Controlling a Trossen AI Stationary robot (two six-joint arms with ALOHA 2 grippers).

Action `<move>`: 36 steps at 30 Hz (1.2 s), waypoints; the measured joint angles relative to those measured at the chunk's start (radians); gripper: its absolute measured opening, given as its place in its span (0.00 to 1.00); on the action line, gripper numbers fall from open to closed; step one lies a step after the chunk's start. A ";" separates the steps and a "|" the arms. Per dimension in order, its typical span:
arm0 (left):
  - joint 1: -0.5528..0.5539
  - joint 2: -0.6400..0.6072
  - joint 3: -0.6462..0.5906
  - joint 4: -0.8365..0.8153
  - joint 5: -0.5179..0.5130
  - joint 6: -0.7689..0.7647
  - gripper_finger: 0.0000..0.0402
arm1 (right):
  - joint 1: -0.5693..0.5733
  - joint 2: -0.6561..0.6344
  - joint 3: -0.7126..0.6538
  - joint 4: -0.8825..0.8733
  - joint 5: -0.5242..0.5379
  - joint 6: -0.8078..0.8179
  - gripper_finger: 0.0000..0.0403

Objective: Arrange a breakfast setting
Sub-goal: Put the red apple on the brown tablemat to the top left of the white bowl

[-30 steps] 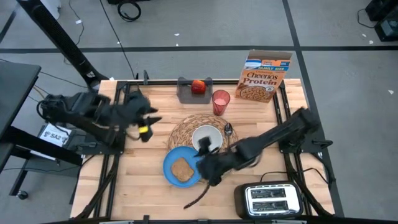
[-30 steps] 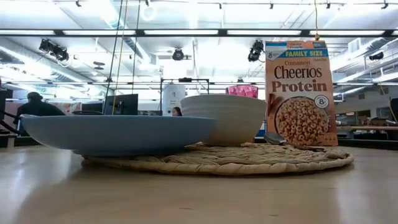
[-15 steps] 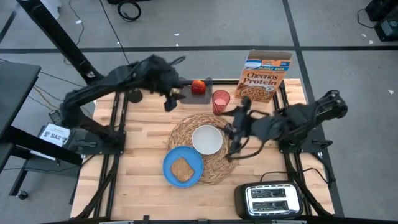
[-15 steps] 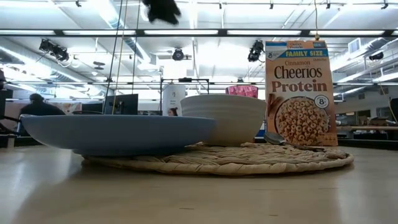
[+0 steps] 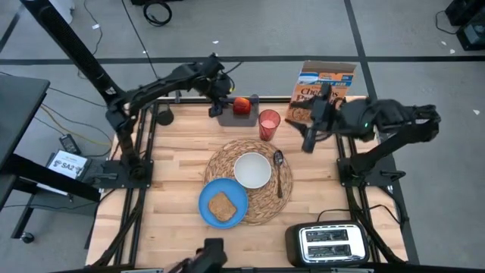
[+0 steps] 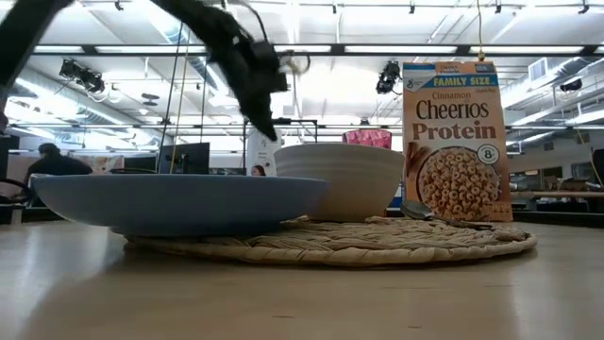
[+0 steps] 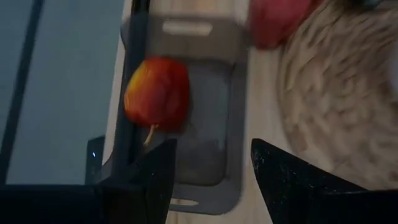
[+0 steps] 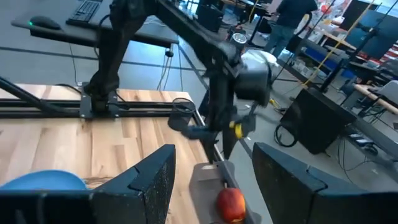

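The red apple lies in the grey tray at the table's far edge. My left gripper is open and hovers over the tray's left end; the apple lies just ahead of its fingers, untouched. My right gripper is open and empty, above the table in front of the Cheerios box. The white bowl and the metal spoon rest on the straw placemat. The blue plate carries the toast and overlaps the placemat's near left edge. The red cup stands right of the tray.
The black-and-silver toaster stands at the near right corner. Bare wood lies left of the placemat. In the right wrist view my left arm shows above the tray and apple.
My left gripper has swung from the table's left side to the far edge and come down over the grey tray beside the apple. My right gripper has left the blue plate, risen, and gone toward the far right, to the front of the cereal box.
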 joint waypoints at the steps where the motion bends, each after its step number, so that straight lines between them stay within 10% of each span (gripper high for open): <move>1: 0.008 0.022 0.000 0.002 0.000 0.006 0.53 | -0.021 -0.008 0.000 0.001 -0.017 -0.010 0.54; 26: 0.028 0.309 0.002 0.289 -0.203 0.134 0.53 | -0.420 0.051 0.000 0.068 -0.372 -0.076 0.54; 36: 0.027 0.320 0.000 0.277 -0.203 0.149 0.33 | -0.424 0.051 0.000 0.090 -0.363 -0.071 0.54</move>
